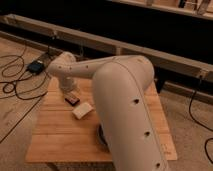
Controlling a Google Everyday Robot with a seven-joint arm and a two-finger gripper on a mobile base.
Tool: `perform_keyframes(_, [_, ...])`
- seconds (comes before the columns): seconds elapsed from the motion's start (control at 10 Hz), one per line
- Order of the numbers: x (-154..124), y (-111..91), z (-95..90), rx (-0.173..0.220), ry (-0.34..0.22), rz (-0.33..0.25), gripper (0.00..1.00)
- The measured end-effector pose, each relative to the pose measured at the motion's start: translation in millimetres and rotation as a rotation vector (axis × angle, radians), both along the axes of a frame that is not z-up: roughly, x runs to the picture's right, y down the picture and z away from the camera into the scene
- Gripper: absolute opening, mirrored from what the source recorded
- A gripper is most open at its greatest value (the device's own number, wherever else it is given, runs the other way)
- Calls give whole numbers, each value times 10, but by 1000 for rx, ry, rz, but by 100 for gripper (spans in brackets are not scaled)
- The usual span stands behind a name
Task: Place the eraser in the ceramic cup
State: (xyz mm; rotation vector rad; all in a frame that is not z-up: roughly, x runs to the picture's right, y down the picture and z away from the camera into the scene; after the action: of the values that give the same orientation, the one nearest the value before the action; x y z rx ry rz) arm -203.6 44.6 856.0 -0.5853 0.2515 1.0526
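Observation:
The eraser [72,100], a small dark bar, lies on the wooden table [55,135] near its back left. The gripper [68,91] hangs at the end of the white arm, directly above and behind the eraser, close to it. Whether it touches the eraser does not show. I cannot make out the ceramic cup; the arm's end covers the spot by the table's back left edge.
A pale beige block [82,111] lies just right of the eraser. The big white arm [125,110] covers the right half of the table; only a dark sliver of the black bowl [100,136] shows beside it. Cables and a dark box [36,66] lie on the floor at left.

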Motion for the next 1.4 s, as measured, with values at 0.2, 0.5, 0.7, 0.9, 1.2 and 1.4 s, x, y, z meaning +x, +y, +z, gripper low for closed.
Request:
perform_keyframes(0.2, [-88,-70,209,13,-45,-25,65])
perform_keyframes(0.5, [-292,-31,414,17,-93,-96,65])
perform_keyframes(0.7, [-373,-31,600,17,-108,-129,65])
perform_keyframes(0.9, [-423,-27,775,11,-114,-139,65])
perform_keyframes(1.2, [-461,-27,987,-3,-125,-147,65])
perform_keyframes(1.4, [-481,-30,1104,-10,-135,-152,65])
